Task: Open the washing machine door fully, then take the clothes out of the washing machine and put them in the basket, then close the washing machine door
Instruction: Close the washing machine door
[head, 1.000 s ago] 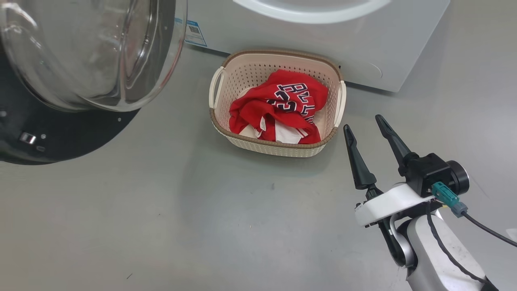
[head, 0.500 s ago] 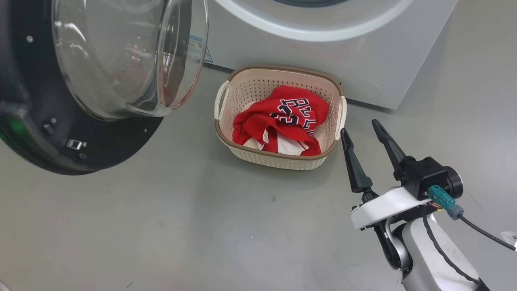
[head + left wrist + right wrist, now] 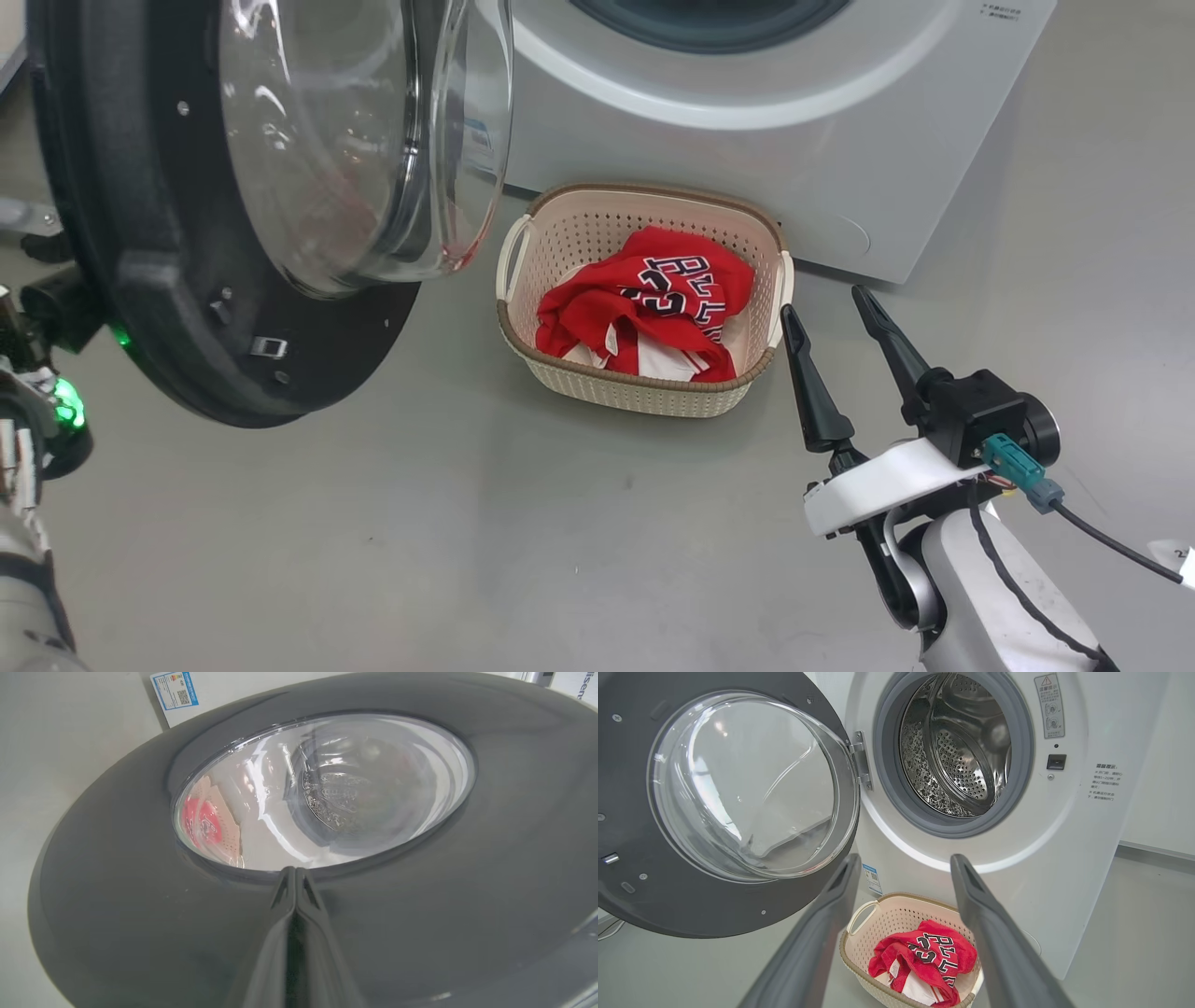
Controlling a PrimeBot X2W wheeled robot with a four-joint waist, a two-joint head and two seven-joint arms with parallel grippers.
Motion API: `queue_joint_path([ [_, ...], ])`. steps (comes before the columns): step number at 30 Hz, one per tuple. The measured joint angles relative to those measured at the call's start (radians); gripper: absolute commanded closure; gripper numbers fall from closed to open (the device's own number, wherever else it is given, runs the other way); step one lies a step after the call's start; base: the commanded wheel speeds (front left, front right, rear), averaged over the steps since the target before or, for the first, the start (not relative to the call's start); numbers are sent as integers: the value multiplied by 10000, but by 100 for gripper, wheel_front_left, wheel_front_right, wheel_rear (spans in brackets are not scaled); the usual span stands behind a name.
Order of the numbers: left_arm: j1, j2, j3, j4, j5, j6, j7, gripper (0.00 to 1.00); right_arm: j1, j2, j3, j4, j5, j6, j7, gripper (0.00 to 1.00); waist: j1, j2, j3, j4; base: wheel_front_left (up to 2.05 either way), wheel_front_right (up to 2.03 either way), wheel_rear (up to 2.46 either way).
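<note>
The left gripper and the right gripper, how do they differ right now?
The left gripper has its fingers pressed together; the right gripper has them spread wide. The left gripper sits at the dark rim of the washing machine door; the right gripper hangs beside the basket. Both hold nothing.

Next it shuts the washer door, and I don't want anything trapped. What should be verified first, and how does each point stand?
1. Washing machine drum looks empty: ok.
2. Clothes wholly inside the basket, nothing over its rim: ok.
3. Grey gasket free of fabric: ok.
4. Left gripper shut, tips at the outer face of the washing machine door: ok.
5. Right gripper open, empty, to the basket's right: ok.
6. Door's lower rim will pass above the basket: cannot tell.
</note>
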Motion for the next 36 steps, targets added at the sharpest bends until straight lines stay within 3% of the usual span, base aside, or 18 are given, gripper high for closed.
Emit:
queue_joint_path([
  [14,813,-1361,-543,-1509,-598,-79,1172,100,101,29,15,36,2,-13,-75,0,0,0,-204,-57,0,0,0],
  [25,1546,-1661,-930,-2970,-788,-81,1413,100,122,77,67,56,4,-19,-88,0,0,0,-281,-235,0,0,0],
  [28,1767,-1661,-1099,-3568,-727,-81,1198,100,125,82,71,67,4,-27,-90,0,0,0,-286,-283,0,0,0],
  [34,2476,-1618,-1814,-5221,368,-81,130,100,178,104,29,155,29,-98,-123,0,0,0,-364,-299,0,0,0],
  [36,2804,-1367,-2196,-5818,1045,-81,-439,100,184,113,17,165,96,-98,-134,0,0,0,-401,-283,0,0,0],
])
